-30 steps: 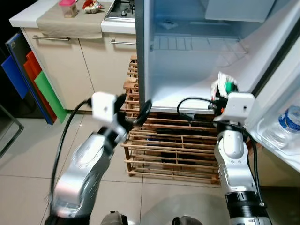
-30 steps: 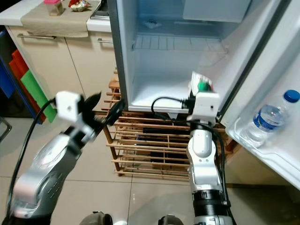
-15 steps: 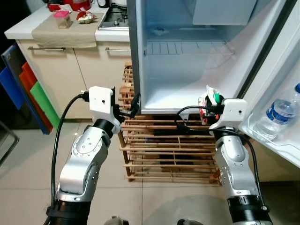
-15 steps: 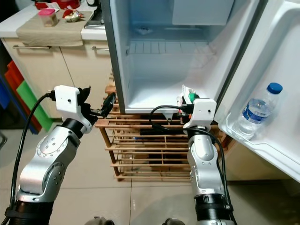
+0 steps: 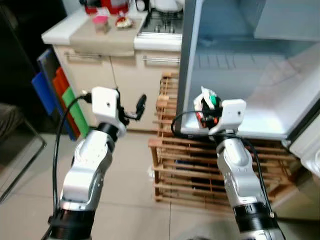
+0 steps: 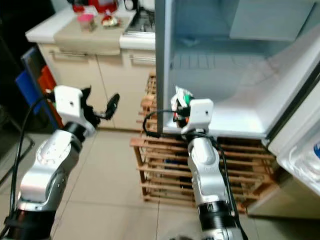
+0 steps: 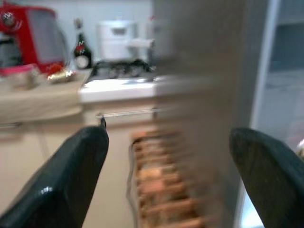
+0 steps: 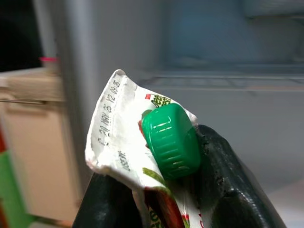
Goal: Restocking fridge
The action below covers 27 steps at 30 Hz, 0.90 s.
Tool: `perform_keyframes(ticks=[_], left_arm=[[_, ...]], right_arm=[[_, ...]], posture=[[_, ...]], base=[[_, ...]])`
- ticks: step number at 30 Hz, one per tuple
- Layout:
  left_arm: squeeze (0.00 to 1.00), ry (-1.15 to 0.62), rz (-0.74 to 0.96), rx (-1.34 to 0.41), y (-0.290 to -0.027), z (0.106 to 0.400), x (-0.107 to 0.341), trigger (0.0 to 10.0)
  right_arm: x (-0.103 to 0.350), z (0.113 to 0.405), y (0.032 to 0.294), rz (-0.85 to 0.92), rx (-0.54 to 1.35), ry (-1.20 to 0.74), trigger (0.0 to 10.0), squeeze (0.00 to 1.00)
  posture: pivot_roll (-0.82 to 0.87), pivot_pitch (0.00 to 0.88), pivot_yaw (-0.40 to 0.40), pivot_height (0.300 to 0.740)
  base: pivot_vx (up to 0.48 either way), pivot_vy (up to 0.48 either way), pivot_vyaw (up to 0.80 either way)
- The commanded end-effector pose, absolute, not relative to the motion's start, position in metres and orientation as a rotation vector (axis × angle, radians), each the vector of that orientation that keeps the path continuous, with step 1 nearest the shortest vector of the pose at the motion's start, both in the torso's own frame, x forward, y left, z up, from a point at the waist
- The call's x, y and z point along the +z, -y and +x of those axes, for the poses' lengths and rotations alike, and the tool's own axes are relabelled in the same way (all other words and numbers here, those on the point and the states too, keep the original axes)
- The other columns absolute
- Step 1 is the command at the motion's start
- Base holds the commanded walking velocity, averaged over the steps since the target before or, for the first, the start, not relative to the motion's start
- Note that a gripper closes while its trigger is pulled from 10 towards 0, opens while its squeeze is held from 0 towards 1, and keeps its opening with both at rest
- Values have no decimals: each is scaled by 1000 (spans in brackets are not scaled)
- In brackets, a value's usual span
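With the carton (image 8: pixel 142 161) clamped by its top in the right gripper (image 5: pixel 206 107) just before the fridge (image 5: pixel 260 90) opening, it is best carried in level and set upright on the floor, while the left gripper (image 5: pixel 131 109) is held spread and empty.

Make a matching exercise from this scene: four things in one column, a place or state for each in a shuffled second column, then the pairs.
1. carton
2. left gripper
3. wooden rack
4. pink-lidded container

A. on the countertop
B. under the fridge
C. clamped in the right gripper
D. open, holding nothing

Pairs: 1-C, 2-D, 3-B, 4-A
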<state>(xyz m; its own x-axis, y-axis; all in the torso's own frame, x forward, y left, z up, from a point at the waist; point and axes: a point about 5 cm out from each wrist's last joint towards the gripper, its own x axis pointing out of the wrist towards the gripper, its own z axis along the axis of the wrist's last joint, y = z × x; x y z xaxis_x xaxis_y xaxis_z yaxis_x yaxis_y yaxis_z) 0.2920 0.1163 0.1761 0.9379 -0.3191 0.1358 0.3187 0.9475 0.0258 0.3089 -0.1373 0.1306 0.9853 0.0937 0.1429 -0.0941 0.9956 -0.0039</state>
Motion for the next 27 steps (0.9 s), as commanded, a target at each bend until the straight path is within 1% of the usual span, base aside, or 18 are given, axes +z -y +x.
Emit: perform_keyframes(ticks=[1, 4, 8, 9, 11, 13, 14, 17, 18, 21, 24, 26, 27], left_arm=[[0, 156, 37, -318, -120, 294, 180, 10000], [0, 159, 45, -339, -119, 294, 182, 10000], [0, 148, 10, -407, -115, 289, 181, 10000], [0, 134, -11, -481, -112, 283, 180, 10000], [0, 122, -17, -514, -111, 281, 179, 10000], [0, 84, -10, -610, -108, 275, 175, 10000], [0, 84, -10, -610, -108, 275, 175, 10000], [0, 44, 8, -738, -100, 268, 170, 10000], [0, 44, 8, -738, -100, 268, 170, 10000], [0, 9, 2, -859, -91, 261, 166, 10000], [0, -20, -6, -896, -92, 252, 166, 10000], [0, -28, -6, -903, -93, 250, 166, 10000], [0, -38, -12, -906, -94, 248, 166, 10000]], right_arm=[[132, 311, 136, -3, 79, 144, 10000, 0], [130, 316, 147, -23, -7, 124, 10000, 0], [128, 319, 154, -45, -44, 110, 10000, 0], [126, 320, 157, -54, -64, 97, 10000, 0], [125, 321, 158, -57, -72, 92, 10000, 0], [122, 326, 158, -68, -102, 77, 10000, 0], [122, 326, 158, -68, -102, 77, 10000, 0], [119, 333, 156, -78, -152, 55, 10000, 0], [119, 333, 156, -78, -152, 55, 10000, 0], [112, 342, 147, -88, -202, 14, 10000, 0], [106, 345, 136, -81, -211, -11, 10000, 0], [105, 345, 133, -81, -211, -15, 10000, 0], [104, 348, 129, -77, -207, -23, 10000, 0]], posture=[[28, 0, 30, 740], [33, 0, 31, 740], [39, 0, 32, 740], [47, 0, 33, 740], [49, 0, 35, 740], [59, 0, 38, 740], [59, 0, 38, 740], [76, 0, 41, 740], [76, 0, 41, 740], [100, 9, 64, 740], [116, 54, 89, 740], [116, 54, 89, 740], [126, 72, 98, 740]], base=[[0, 0, 0], [0, 0, 0], [0, 0, 0], [0, 0, 0], [0, 0, 0], [0, 0, 0], [0, 0, 0], [0, 0, 0], [0, 0, 0], [0, 0, 0], [0, 0, 0], [0, 0, 0], [0, 0, 0]])
